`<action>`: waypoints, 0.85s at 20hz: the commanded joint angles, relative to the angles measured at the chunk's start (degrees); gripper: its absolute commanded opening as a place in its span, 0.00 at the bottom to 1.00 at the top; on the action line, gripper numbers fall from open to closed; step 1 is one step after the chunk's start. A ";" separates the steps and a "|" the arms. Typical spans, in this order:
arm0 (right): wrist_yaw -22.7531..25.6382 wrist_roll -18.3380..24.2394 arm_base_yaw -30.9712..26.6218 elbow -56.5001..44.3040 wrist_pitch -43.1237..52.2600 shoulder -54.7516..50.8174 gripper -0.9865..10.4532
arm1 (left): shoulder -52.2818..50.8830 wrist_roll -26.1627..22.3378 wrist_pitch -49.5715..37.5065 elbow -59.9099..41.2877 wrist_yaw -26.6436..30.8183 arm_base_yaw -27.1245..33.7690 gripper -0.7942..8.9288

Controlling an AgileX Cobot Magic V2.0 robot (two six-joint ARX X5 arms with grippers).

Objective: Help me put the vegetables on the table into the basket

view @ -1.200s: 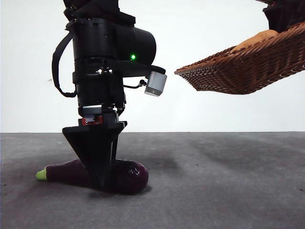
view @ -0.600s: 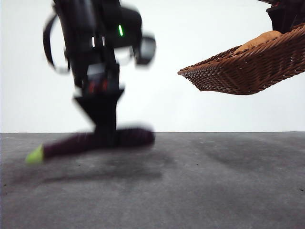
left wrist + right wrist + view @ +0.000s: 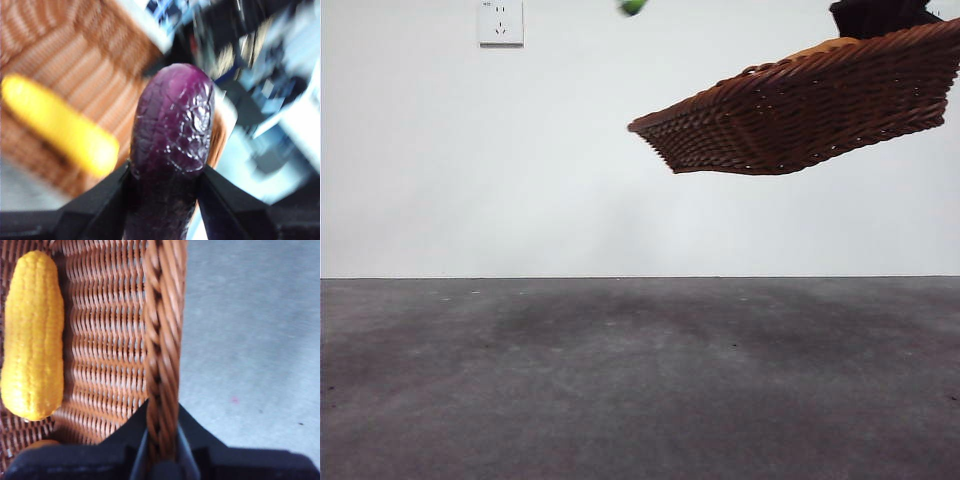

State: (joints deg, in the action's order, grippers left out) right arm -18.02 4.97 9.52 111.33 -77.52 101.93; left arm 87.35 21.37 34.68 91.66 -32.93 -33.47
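My left gripper (image 3: 167, 172) is shut on the dark-purple eggplant (image 3: 175, 130) and holds it in the air, just above the wicker basket (image 3: 65, 55). In the front view only the eggplant's green stem tip (image 3: 632, 6) shows at the top edge. My right gripper (image 3: 161, 435) is shut on the basket's braided rim (image 3: 162, 340) and holds the basket (image 3: 800, 110) tilted high above the table (image 3: 640, 380). The yellow corn (image 3: 32, 335) lies inside the basket, and it also shows in the left wrist view (image 3: 60, 127). A tan sliver of potato (image 3: 825, 46) peeks over the rim.
A white wall socket (image 3: 500, 22) is on the back wall. Bare grey table (image 3: 250, 340) shows beside the basket in the right wrist view. The right arm's black tip (image 3: 875, 15) is at the top right.
The left arm has lifted the eggplant off the table and up out of the front view. The basket has moved to the left, toward the eggplant.
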 commanded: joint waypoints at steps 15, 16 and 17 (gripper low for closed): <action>-1.55 0.00 9.29 -0.13 -0.87 0.26 0.07 | 10.19 32.20 -14.62 -0.02 0.07 1.99 0.68; -1.51 -0.02 9.29 -0.13 -0.79 0.26 0.07 | 10.19 32.20 -14.71 -0.02 0.02 1.99 0.68; -1.51 -0.02 9.27 -0.13 -0.61 0.26 0.07 | 10.19 32.17 -14.71 -0.02 0.09 1.99 0.68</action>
State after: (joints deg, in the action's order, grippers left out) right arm -18.63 4.99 18.72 111.33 -77.52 101.93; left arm 97.08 53.23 20.69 91.68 -32.77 -31.29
